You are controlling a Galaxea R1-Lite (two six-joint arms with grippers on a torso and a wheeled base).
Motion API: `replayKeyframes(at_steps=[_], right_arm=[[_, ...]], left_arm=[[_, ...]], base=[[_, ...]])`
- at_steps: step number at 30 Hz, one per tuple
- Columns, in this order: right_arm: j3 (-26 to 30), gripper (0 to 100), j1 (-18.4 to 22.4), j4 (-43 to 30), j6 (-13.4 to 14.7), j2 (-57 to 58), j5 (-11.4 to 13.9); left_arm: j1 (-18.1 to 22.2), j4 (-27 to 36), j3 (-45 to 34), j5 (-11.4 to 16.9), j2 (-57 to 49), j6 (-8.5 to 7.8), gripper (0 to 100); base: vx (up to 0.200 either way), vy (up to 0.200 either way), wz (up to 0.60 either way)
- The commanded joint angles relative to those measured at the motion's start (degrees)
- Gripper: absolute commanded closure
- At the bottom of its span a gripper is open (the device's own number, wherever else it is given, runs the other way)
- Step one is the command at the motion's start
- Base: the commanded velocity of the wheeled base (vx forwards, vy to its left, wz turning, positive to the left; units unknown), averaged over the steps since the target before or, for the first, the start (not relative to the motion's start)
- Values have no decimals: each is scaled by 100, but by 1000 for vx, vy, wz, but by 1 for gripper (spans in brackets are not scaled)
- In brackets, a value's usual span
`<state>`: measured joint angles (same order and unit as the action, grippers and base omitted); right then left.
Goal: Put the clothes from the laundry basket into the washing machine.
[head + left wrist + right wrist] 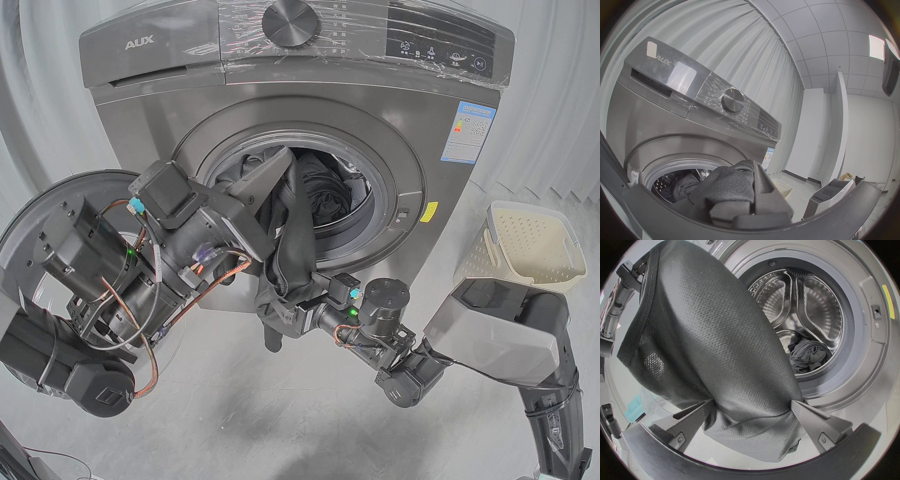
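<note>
Centre frame, the dark garment hangs over the washing machine door rim. The left gripper is clamped on its top and the right gripper is open around its lower fold. Another bundle lies in the drum, and the laundry basket at right looks emptied, so this is likely the last piece.

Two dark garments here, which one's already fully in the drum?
The crumpled garment lying at the bottom of the drum. The mesh garment hangs outside the opening, held by the left gripper.
</note>
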<state>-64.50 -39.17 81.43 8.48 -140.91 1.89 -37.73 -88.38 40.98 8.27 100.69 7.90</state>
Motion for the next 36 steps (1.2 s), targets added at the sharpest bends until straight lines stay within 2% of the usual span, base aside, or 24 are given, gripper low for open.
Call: replayKeyframes(at_steps=[1, 7, 10, 11, 12, 14, 27, 30, 36], right_arm=[[-361, 0, 14, 4, 4, -235, -4], [-537, 0, 76, -5, 30, -314, -22], [-555, 0, 50, 39, 48, -393, -48], [-555, 100, 50, 39, 48, -393, -48], [-581, 100, 32, 48, 48, -402, -48], [-581, 100, 23, 57, 48, -393, -48], [-335, 100, 85, 154, 66, -77, -75], [-71, 100, 164, 136, 74, 240, -163], [623, 100, 410, 136, 101, 1031, -189]], left_arm=[[-50, -4, -12, 0, -32, 1, 100], [-112, -4, -12, 8, -147, 89, 100], [-112, 5, 15, 0, -208, 344, 100], [-112, 5, 15, 0, -208, 344, 100], [-112, 5, 6, 0, -243, 441, 100], [-112, 5, -3, 8, -243, 458, 100], [-24, 5, -29, -18, -147, 458, 100], [73, 32, -82, -44, -50, 458, 100], [609, 181, -275, -18, 275, 432, 100]], base=[[0, 0, 0], [0, 0, 0], [0, 0, 0], [0, 0, 0], [0, 0, 0], [0, 0, 0], [0, 0, 0], [0, 0, 0], [0, 0, 0]])
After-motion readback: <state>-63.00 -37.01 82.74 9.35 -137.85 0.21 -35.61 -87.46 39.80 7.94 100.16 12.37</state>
